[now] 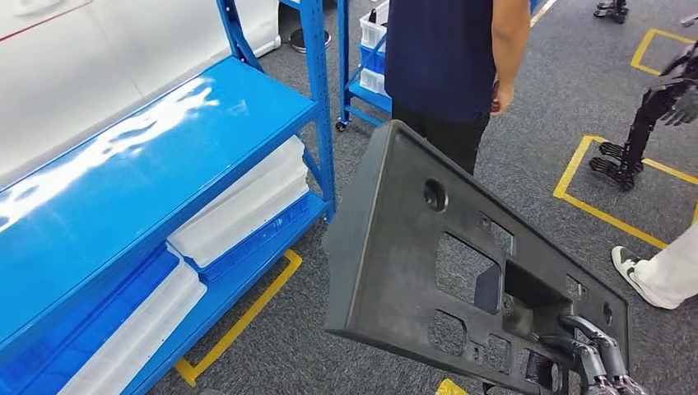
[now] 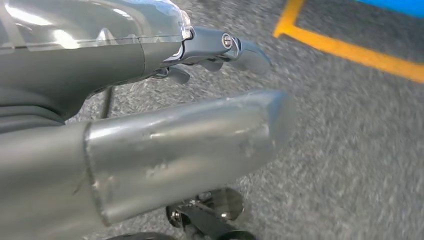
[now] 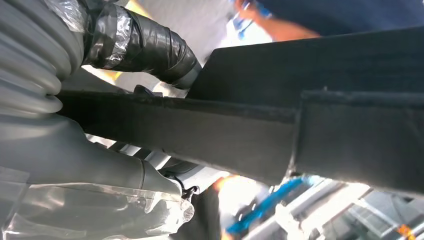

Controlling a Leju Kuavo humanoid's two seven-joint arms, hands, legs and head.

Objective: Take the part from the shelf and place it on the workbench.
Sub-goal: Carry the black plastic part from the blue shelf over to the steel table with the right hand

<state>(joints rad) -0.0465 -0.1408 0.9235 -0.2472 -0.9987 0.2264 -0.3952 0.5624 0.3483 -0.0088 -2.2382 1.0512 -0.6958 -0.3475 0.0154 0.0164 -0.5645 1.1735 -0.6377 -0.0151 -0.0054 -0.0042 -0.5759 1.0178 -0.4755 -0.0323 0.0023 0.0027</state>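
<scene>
A large black plastic panel [image 1: 411, 247] with several cut-outs hangs tilted in the air over the grey carpet, right of the blue shelf [image 1: 148, 164]. My right hand [image 1: 597, 358] grips it at its lower right end, fingers hooked through a cut-out. The right wrist view has the panel's edge [image 3: 210, 130] clamped between the thumb and the taped fingers [image 3: 145, 42] of that hand [image 3: 75, 125]. My left hand [image 2: 190, 100] hangs over the carpet, holding nothing, its fingers extended.
A person in a dark shirt [image 1: 444, 58] stands just beyond the panel. Another person's white shoe [image 1: 630, 267] is at the right. White and blue trays [image 1: 239, 214] lie on the lower shelf. Yellow floor tape [image 1: 243, 321] marks the shelf's front. A wheeled blue rack [image 1: 366, 82] stands behind.
</scene>
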